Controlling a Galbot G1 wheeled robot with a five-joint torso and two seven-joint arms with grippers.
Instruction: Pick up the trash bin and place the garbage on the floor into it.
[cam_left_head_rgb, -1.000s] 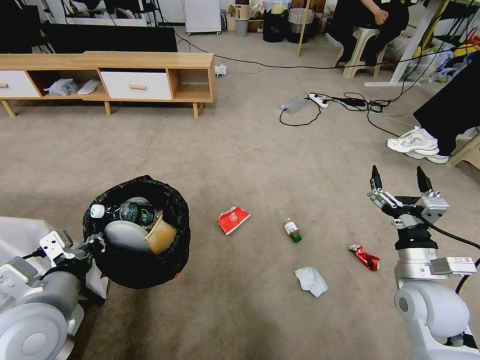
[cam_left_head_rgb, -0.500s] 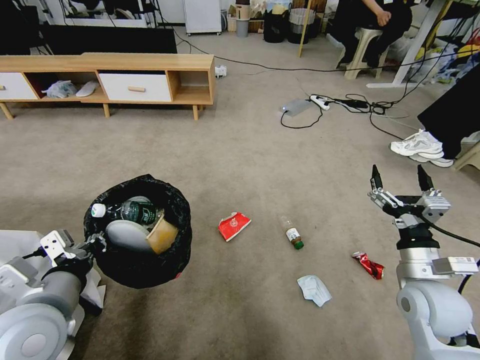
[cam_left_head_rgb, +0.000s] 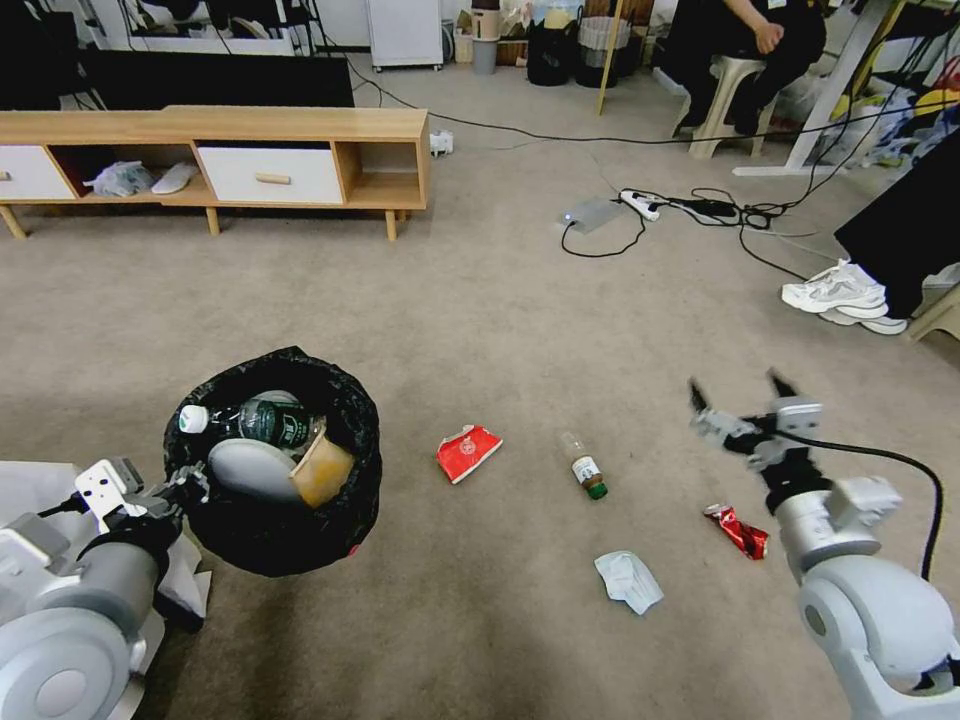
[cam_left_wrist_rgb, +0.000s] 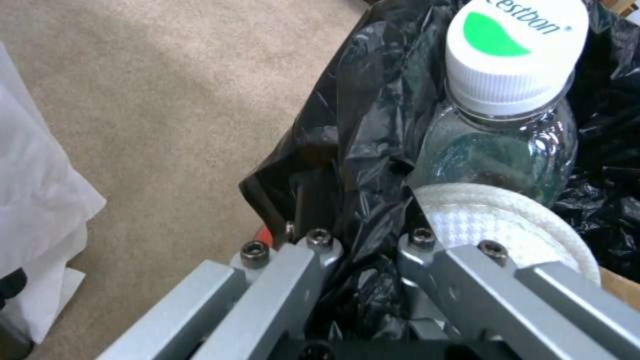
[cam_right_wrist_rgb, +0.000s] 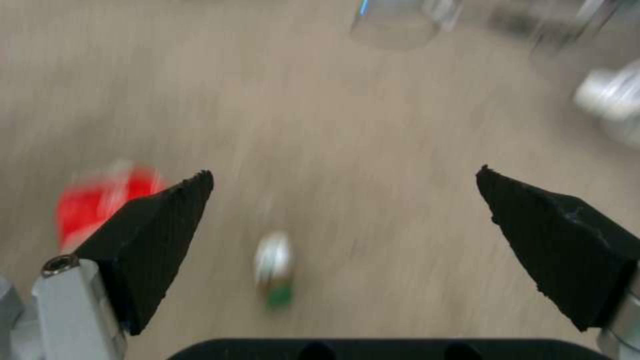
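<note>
The trash bin (cam_left_head_rgb: 268, 540), lined with a black bag, hangs off the floor (cam_left_head_rgb: 480, 320) at the lower left. My left gripper (cam_left_head_rgb: 186, 489) is shut on its rim (cam_left_wrist_rgb: 363, 165). Inside lie a capped bottle (cam_left_wrist_rgb: 507, 105), a white disc (cam_left_wrist_rgb: 507, 220) and a brown cup (cam_left_head_rgb: 320, 470). On the carpet lie a flattened red carton (cam_left_head_rgb: 468, 447), a small bottle (cam_left_head_rgb: 583, 468), a crushed red can (cam_left_head_rgb: 737, 530) and a pale crumpled tissue (cam_left_head_rgb: 628, 580). My right gripper (cam_left_head_rgb: 740, 402) hovers open above the carpet, right of the small bottle (cam_right_wrist_rgb: 275, 265), with the carton (cam_right_wrist_rgb: 100, 205) beyond one finger.
A low wooden cabinet (cam_left_head_rgb: 300, 150) stands at the back left. A grey power brick (cam_left_head_rgb: 592, 212) with black cables and white sneakers (cam_left_head_rgb: 838, 290) lie to the back right. White sheeting (cam_left_head_rgb: 40, 480) lies beside my left arm.
My right gripper has swung left and tipped down toward the small bottle, still open. The left gripper and bin have stayed put. The camera shifted slightly at first.
</note>
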